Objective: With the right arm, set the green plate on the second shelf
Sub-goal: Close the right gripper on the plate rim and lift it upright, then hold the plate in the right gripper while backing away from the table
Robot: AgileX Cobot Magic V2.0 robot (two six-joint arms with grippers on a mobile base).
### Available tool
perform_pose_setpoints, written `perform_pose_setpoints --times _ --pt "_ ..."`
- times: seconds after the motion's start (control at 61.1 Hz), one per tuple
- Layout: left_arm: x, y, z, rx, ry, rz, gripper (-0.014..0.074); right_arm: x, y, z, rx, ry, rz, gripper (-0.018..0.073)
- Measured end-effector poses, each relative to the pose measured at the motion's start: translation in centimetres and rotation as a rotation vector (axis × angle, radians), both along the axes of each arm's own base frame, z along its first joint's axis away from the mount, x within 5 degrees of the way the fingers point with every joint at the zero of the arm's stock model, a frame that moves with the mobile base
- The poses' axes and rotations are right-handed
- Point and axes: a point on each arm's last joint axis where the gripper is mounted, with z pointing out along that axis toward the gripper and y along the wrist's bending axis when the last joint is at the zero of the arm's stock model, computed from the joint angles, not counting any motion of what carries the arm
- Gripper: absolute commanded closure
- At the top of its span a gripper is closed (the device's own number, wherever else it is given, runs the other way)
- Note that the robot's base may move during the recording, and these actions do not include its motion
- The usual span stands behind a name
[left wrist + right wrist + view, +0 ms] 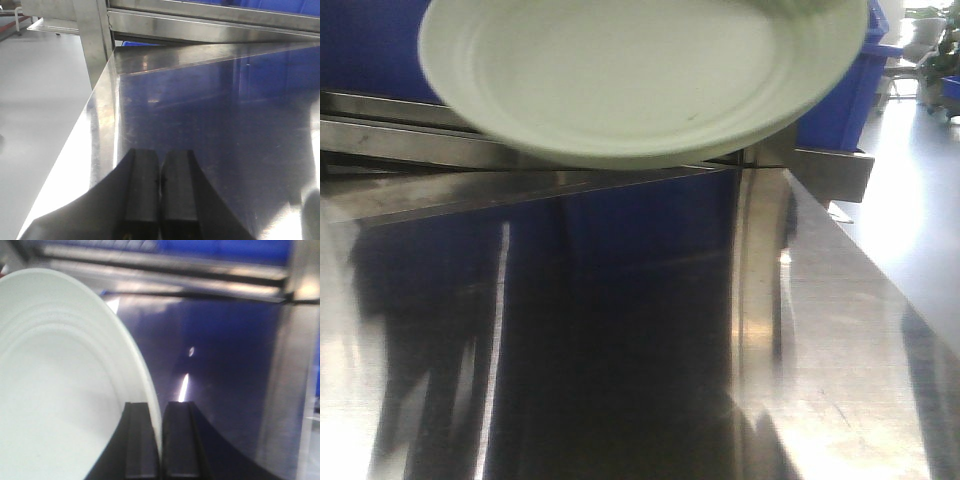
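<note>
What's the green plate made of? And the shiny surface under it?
The plate looks like plastic or melamine, or maybe glazed ceramic. It is smooth, matte and pale green, with moulded rings and no sharp glints. The surface looks like stainless steel. It is grey and faintly brushed, and it mirrors blue shapes and bright streaks of light.

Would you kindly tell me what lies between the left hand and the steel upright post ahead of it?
Nothing: in the left wrist view, only the bare, reflective steel surface stretches from the left hand to the upright post.
</note>
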Motion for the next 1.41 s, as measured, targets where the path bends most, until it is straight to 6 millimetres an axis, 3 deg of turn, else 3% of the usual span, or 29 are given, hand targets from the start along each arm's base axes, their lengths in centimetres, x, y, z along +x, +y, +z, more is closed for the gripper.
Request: perform_pose_setpoints --times 0.164,0.344,0.557,1.408 --pt "0.0 0.0 0.0 0.000 0.000 0.000 0.0472 -2.7 -3.7 0.1 0.020 -0.057 -0.103 0.0510" --pt "0.0 0.0 0.0 0.000 0.000 0.000 0.0472 -6.5 -6.7 -1.0 0.038 -0.115 -0.203 0.0510" --pt "0.0 0.0 0.0 0.000 0.000 0.000 0.0472 -10.5 -8.5 -3.5 0.049 -0.171 -0.272 0.0510" --pt "0.0 0.0 0.0 0.000 0.000 0.000 0.0472 -10.8 -8.6 -3.8 0.050 -0.173 -0.272 0.0510"
